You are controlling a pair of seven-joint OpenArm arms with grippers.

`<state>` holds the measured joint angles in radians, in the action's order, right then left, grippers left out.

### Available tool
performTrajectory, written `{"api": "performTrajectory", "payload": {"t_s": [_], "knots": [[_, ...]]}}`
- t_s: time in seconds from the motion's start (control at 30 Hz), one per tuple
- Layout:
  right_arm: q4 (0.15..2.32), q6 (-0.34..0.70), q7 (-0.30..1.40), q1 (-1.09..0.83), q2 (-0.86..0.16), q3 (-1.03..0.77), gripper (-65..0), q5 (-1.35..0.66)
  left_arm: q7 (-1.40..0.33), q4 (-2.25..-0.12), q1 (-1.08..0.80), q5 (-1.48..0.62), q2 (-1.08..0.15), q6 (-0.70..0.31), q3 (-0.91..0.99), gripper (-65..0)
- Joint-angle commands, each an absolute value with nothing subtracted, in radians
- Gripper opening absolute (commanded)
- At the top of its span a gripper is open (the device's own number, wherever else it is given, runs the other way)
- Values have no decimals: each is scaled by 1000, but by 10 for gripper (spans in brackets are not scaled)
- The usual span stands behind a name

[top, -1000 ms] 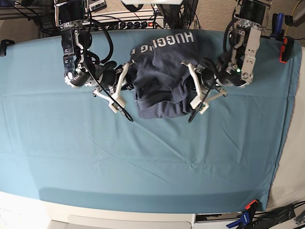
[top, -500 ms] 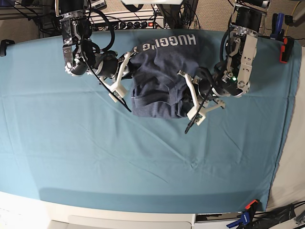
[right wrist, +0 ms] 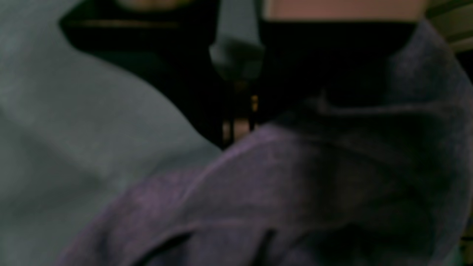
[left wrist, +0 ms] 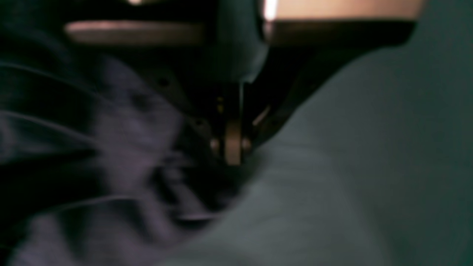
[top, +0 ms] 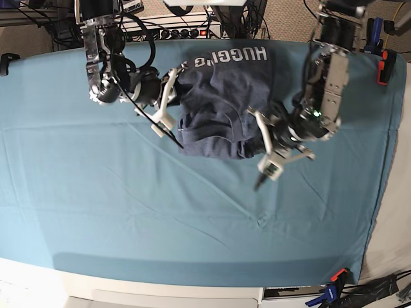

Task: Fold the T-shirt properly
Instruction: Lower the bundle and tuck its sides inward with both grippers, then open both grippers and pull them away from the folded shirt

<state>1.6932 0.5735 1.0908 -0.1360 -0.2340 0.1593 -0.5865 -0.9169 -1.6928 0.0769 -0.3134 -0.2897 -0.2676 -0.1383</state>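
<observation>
The dark blue-grey T-shirt (top: 215,106) lies bunched in a rough folded heap at the far middle of the teal table cloth (top: 128,212). Its white lettering (top: 225,56) faces up along the far edge. My right gripper (top: 181,88) is at the shirt's near left edge. In the right wrist view the jaws (right wrist: 236,131) look closed where the shirt fabric (right wrist: 295,184) rises to them. My left gripper (top: 260,182) is just past the shirt's near right corner, over the cloth. Its jaws (left wrist: 232,153) look closed, with blurred shirt (left wrist: 122,140) to their left.
Cables and electronics (top: 173,29) stand behind the table's far edge. A red-black clamp (top: 384,67) sits at the far right edge and a black one (top: 6,63) at the far left. The cloth's right edge (top: 379,186) drops off the table.
My left gripper has slid toward the near side, off the shirt's right corner onto the cloth. My right gripper has moved a little farther back along the shirt's left edge. The heap has shifted slightly.
</observation>
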Motion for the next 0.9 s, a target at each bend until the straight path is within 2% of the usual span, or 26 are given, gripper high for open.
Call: {"api": "performTrajectory", "payload": {"t_s": [0.0,0.3,0.37,0.43,0.57,0.7,0.87], "knots": [[1689,537,1122,-112,-250,147,-650,-477,-902,-1708,101,-313,-317,-257,-132,-650],[1689,469,1078,31,-249,-63,-650,-401,-949,-1708,107,-335,-453,-258,-16,-650],[1693,469,1088,36,-250,-139,-650,-440,-968,-1713,96,-392,-482,-258,37,-650],[1720,471,1129,28,-250,-214,-650,-563,-980,-1734,70,-463,-506,-271,101,-650],[1858,529,1152,-44,-249,-317,-650,-717,-981,-1843,-43,-553,-518,-301,229,-650],[2069,591,1141,-169,-242,-340,-650,-815,-977,-2003,-205,-590,-510,-315,317,-650],[2276,686,1132,-292,-169,-340,-650,-967,-966,-2177,-372,-592,-486,-323,344,-650]]}}
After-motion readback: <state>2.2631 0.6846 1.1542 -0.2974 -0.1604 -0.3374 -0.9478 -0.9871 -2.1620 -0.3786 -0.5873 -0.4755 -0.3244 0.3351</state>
